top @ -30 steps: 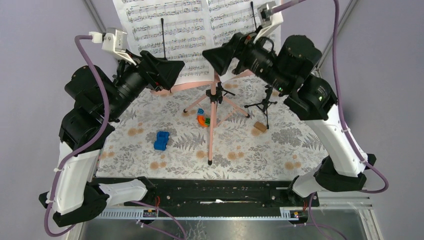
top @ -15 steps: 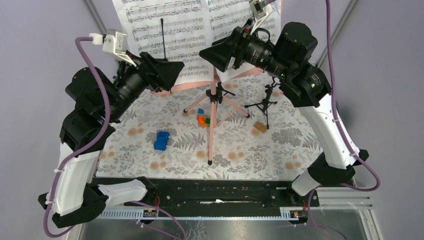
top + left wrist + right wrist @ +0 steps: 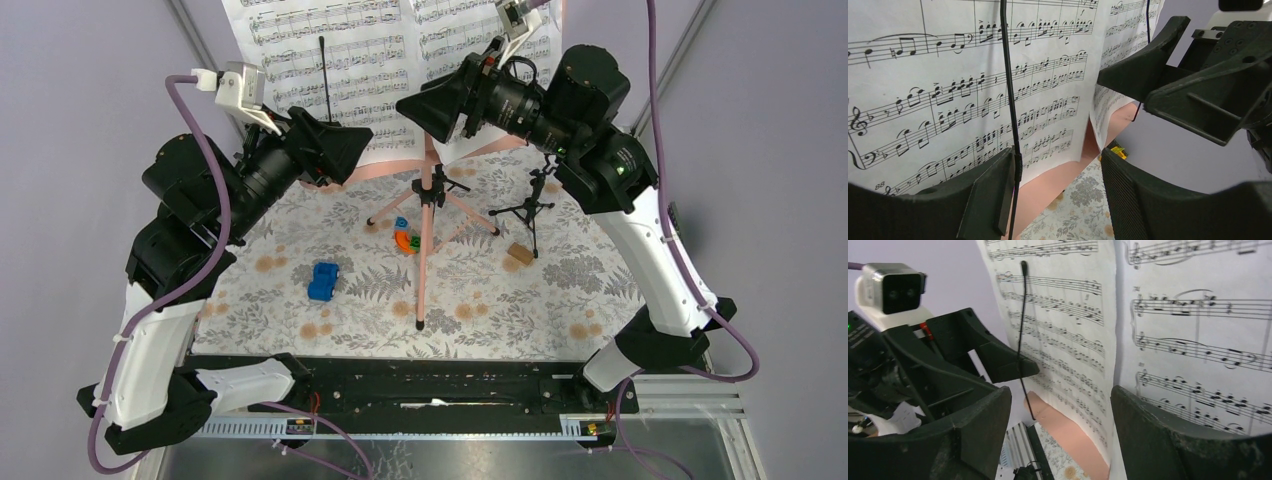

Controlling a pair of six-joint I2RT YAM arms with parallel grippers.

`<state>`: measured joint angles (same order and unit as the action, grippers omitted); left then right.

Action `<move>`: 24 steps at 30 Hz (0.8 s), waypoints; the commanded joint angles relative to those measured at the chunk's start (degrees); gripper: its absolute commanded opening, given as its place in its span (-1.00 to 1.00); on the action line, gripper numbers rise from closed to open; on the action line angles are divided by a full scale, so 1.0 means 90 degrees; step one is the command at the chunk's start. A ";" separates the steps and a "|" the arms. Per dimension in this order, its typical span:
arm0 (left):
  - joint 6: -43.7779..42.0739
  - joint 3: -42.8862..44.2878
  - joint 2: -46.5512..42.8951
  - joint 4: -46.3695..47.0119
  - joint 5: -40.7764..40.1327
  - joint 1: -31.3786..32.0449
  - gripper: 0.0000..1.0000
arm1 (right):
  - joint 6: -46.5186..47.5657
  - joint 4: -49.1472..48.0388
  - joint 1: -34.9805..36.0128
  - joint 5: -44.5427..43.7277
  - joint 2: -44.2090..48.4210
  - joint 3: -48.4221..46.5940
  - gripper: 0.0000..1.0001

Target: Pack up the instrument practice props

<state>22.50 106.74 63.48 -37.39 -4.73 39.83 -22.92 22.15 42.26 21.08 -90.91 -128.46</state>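
Observation:
White sheet-music pages (image 3: 330,60) stand on a salmon-pink rack (image 3: 395,168) with pink tripod legs (image 3: 426,250) at the back of the table. My left gripper (image 3: 338,150) is open at the left page's lower edge. In the left wrist view that gripper (image 3: 1058,195) frames the page (image 3: 948,100) and the pink ledge (image 3: 1048,187), its left finger (image 3: 988,195) beside a thin black wire holder (image 3: 1010,100). My right gripper (image 3: 438,105) is open before the right page. In its own view that gripper (image 3: 1060,435) faces the pages (image 3: 1198,340) and ledge (image 3: 1068,435), holding nothing.
A small black tripod stand (image 3: 530,205) stands right of the rack's legs. A blue toy car (image 3: 323,281), orange and blue blocks (image 3: 405,238) and a tan block (image 3: 518,253) lie on the floral cloth (image 3: 500,300). The two grippers face each other closely.
My right arm has turned a little at the wrist, its gripper barely shifting before the right page. The left gripper has barely moved. Pages and rack have not moved.

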 commanded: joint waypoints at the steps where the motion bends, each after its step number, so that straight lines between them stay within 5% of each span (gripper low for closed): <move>1: -0.0001 0.0025 -0.0023 0.0295 0.0081 -0.0002 0.32 | 0.0181 -0.0380 -0.0018 -0.0665 0.0221 0.0174 0.58; 24: 0.0019 -0.0080 -0.0022 0.0358 0.0183 -0.0002 0.29 | -0.0364 -0.0831 -0.0017 0.0713 -0.0312 -0.0082 0.46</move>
<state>22.52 106.26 63.51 -37.15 -4.14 39.83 -25.04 18.15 42.26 25.78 -92.86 -127.02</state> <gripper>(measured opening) 0.648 0.740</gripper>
